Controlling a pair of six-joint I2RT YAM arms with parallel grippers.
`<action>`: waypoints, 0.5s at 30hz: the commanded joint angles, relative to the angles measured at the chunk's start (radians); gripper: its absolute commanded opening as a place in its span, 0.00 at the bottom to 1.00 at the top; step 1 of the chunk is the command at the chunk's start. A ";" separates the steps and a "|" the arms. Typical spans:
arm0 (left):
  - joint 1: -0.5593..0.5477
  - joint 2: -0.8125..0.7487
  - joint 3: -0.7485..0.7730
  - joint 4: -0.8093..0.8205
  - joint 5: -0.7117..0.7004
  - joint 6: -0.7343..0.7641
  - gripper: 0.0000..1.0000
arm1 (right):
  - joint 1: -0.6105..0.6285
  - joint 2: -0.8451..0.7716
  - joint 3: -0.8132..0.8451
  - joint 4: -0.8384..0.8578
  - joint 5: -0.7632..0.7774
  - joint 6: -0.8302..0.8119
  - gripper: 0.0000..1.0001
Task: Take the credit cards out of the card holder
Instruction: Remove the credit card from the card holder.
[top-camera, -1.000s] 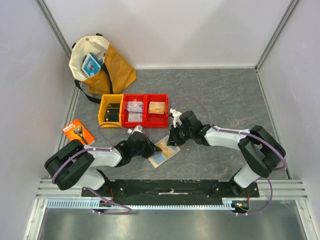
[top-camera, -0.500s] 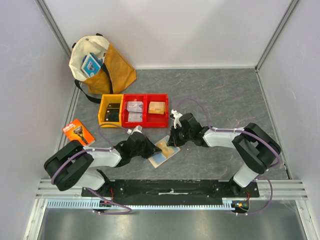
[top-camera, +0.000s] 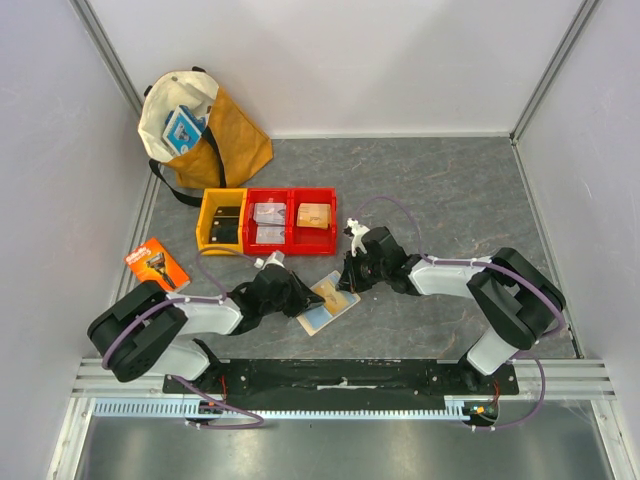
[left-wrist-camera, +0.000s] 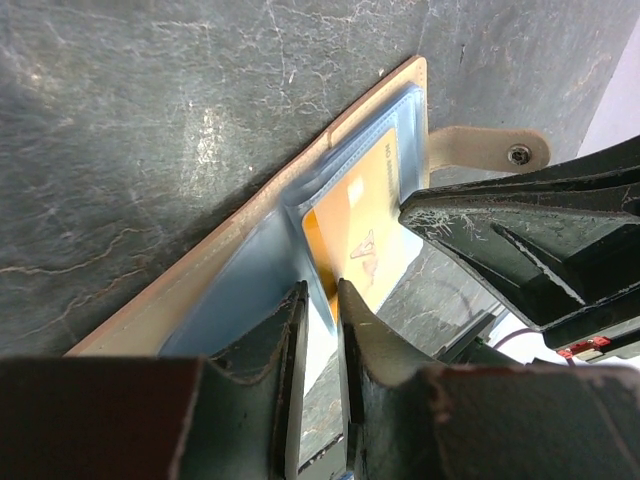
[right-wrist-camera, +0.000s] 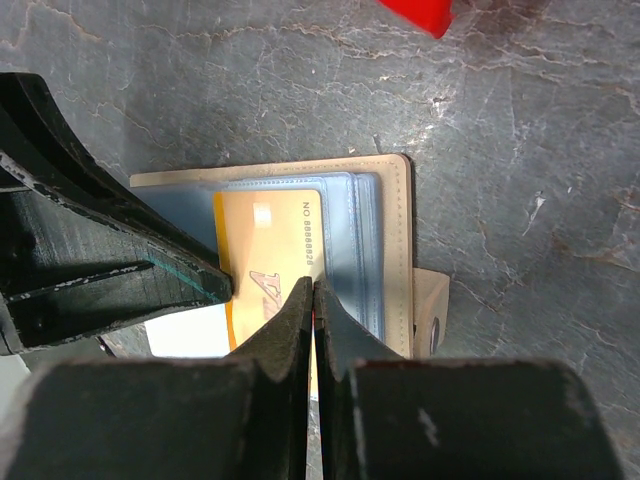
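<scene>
The card holder (top-camera: 322, 312) lies open on the grey table between my two grippers, its beige edge (left-wrist-camera: 250, 215) and blue-grey sleeves up. A yellow credit card (right-wrist-camera: 270, 235) sits in a sleeve and also shows in the left wrist view (left-wrist-camera: 365, 215). My left gripper (top-camera: 303, 297) is slightly open at the sleeve edge at the holder's left end (left-wrist-camera: 322, 295). My right gripper (top-camera: 349, 279) is shut at the line between the yellow card and the sleeve (right-wrist-camera: 314, 287). A white patch (right-wrist-camera: 185, 335) shows by the left finger; I cannot tell if it is the light grey card. The snap tab (right-wrist-camera: 432, 310) sticks out on the far side.
A yellow bin (top-camera: 205, 222) and red bins (top-camera: 291, 218) stand just behind the holder. An orange razor package (top-camera: 157, 263) lies at the left. A tan and cream bag (top-camera: 205, 125) stands at the back left. Grey walls close in both sides.
My right gripper and wrist have shifted slightly to the right. The holder and my left gripper have stayed about where they were.
</scene>
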 joint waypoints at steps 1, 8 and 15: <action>-0.007 0.029 0.000 0.040 0.020 -0.010 0.25 | -0.007 0.012 -0.032 -0.032 0.040 0.000 0.07; -0.007 0.058 0.009 0.074 0.042 -0.019 0.20 | -0.006 0.020 -0.038 -0.030 0.038 0.001 0.07; -0.007 0.033 -0.027 0.086 0.051 -0.067 0.02 | -0.007 0.031 -0.038 -0.030 0.038 0.003 0.07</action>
